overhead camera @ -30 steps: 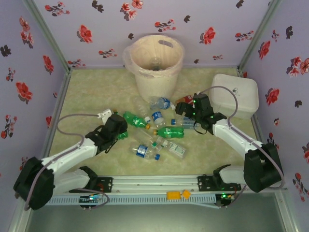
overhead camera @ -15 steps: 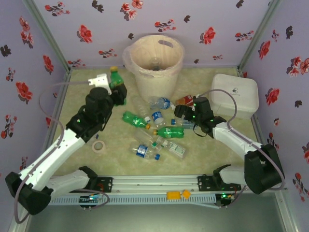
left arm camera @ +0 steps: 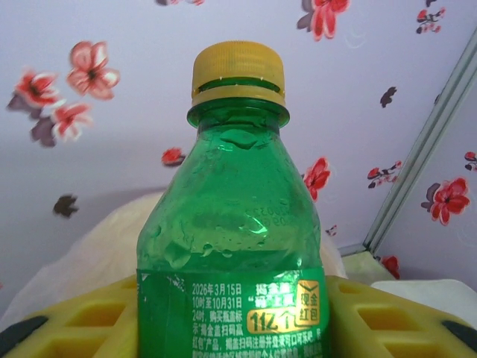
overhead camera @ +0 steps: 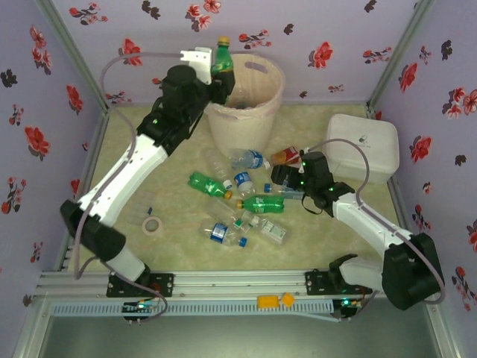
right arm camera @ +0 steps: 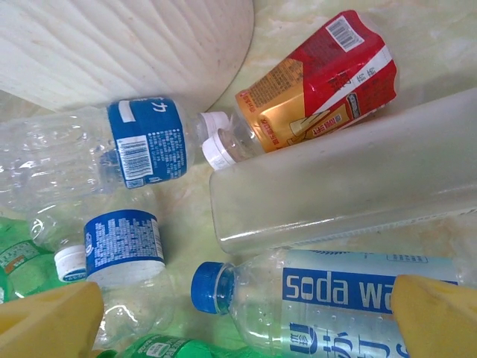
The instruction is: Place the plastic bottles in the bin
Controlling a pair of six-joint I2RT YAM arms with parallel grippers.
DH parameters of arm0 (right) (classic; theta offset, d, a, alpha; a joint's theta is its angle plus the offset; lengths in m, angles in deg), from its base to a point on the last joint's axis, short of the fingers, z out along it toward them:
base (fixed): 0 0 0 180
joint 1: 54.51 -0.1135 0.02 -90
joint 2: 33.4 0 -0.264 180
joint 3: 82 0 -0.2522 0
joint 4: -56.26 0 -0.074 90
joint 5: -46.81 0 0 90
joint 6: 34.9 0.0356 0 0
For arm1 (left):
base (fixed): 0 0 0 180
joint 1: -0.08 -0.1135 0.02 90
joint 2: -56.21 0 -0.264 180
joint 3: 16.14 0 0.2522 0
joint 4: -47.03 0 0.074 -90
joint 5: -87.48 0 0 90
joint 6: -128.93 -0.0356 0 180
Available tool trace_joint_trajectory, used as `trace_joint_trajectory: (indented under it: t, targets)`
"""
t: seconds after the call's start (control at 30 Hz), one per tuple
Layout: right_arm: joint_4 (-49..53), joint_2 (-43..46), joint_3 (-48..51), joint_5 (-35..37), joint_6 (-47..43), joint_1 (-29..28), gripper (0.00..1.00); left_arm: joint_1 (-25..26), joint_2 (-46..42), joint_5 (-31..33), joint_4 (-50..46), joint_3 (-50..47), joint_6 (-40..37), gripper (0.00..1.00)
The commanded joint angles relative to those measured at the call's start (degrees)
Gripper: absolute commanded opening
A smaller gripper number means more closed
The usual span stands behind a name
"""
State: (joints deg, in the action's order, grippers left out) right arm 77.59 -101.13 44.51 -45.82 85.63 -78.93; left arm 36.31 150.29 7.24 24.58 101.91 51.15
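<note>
the jaws of the left gripper are clamped on the lower body of a green bottle, its yellow pads pressing the label from both sides. the bottle stands upright in the grip, yellow cap on top, neck and shoulder rising clear above the pads. from above, the arm is raised high and the held bottle sits at the left side of the rim of the bin; whether it is right over the opening or just outside the rim, i cannot tell. in the left wrist view the cream rim and its bag liner show behind and below the bottle.

the jaws of the right gripper stand wide apart and hold nothing, low over the heap of bottles on the table in front of the bin. between its yellow fingers lies a soda water bottle on its side, blue cap pointing left, one fingertip near each end. just beyond it lies a frosted clear bottle, then a red-labelled bottle with a white cap, and to the left a clear bottle with a blue label, both close to the foot of the bin. two more green bottles lie in the heap. a white box sits to the right, a tape roll to the left.
</note>
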Motion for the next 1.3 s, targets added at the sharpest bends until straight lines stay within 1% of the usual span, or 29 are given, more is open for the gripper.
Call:
trace_joint_trajectory:
  t: [0.0,0.17,0.3,0.4,0.5,0.53,0.57,0.63,0.73,0.77,0.83,0.93,1.03,1.13,1.27]
  targets:
    - [-0.7,2.7,1.8,-0.8,-1.2,-0.3,1.0,-1.3,6.8,-3.4,-2.4,8.6,-3.0,0.0]
    - [-0.9,5.7,1.8,-4.8,-2.8,-0.4,1.0,-2.5,19.5,-5.5,-9.9,24.1,-2.5,0.0]
    - [-0.1,8.3,2.7,-1.8,-2.9,-0.3,1.0,-2.9,27.5,-6.1,-16.2,33.6,-2.4,0.0]
    - [0.4,10.1,3.9,-0.4,-2.9,-0.3,1.0,-3.5,31.2,-6.5,-18.6,37.2,-1.9,0.0]
    - [1.4,11.3,4.7,0.6,-3.1,-0.4,1.0,-4.4,33.4,-6.7,-18.9,38.0,-0.6,0.01]
    - [1.9,11.6,4.6,0.8,-3.3,-0.4,1.0,-4.7,33.9,-7.2,-19.0,38.0,0.3,0.07]
    - [2.3,11.9,4.6,1.1,-3.5,-0.4,1.0,-5.1,34.2,-7.7,-18.9,38.0,1.1,0.17]
    - [2.5,12.3,4.5,1.8,-3.9,-0.3,1.0,-5.6,34.5,-8.9,-19.0,37.9,2.4,0.47]
    - [3.1,12.0,3.7,2.8,-3.4,-0.3,1.0,-5.6,34.1,-10.3,-18.7,38.1,2.7,0.74]
    - [3.1,11.6,3.6,3.2,-3.1,-0.3,1.0,-5.6,33.8,-10.6,-18.7,38.0,2.8,0.8]
    - [3.6,10.5,3.1,4.9,-2.2,-0.3,1.0,-5.6,32.9,-11.3,-18.3,38.0,3.2,0.88]
    - [4.7,8.5,1.9,7.2,-1.0,-0.3,1.0,-5.6,31.2,-12.8,-17.8,37.7,3.8,0.96]
    - [6.0,6.5,1.1,8.7,0.5,-0.1,1.0,-5.5,29.1,-14.6,-17.3,37.2,4.3,1.0]
    - [8.6,4.6,0.2,12.1,3.9,0.5,1.0,-5.3,25.8,-16.4,-17.0,35.2,4.8,1.0]
    - [11.1,3.0,-0.1,11.9,7.4,3.0,1.0,-4.2,18.3,-16.8,-13.9,25.6,3.9,1.0]
